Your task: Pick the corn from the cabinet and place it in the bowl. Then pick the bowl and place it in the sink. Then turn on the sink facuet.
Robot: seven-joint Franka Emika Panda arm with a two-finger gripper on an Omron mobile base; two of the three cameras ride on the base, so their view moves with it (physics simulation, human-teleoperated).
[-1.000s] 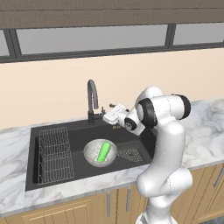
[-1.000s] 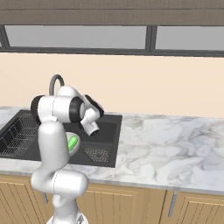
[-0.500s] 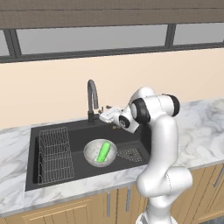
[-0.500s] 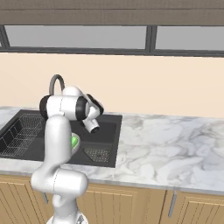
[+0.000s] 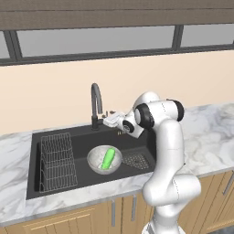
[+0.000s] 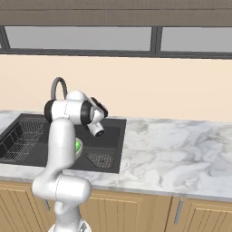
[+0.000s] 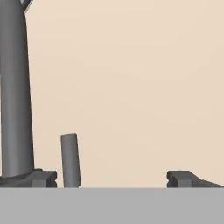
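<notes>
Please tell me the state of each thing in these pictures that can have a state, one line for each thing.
corn: lying inside the bowl.
bowl: upright, in the sink, holding the corn.
sink: no water visible.
sink facuet: upright, no water running from it.
faucet lever: standing upright, between the fingers in the hand view.
tool: open, holding nothing, beside the faucet base.
wire rack: in the sink, nothing on it.

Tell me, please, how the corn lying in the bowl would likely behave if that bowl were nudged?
The corn is a smooth oblong leaning against the bowl wall, so it would probably roll or slide to a new resting spot. The deep rim should likely keep it inside. It looks stiff, so it would hardly bend.
</notes>
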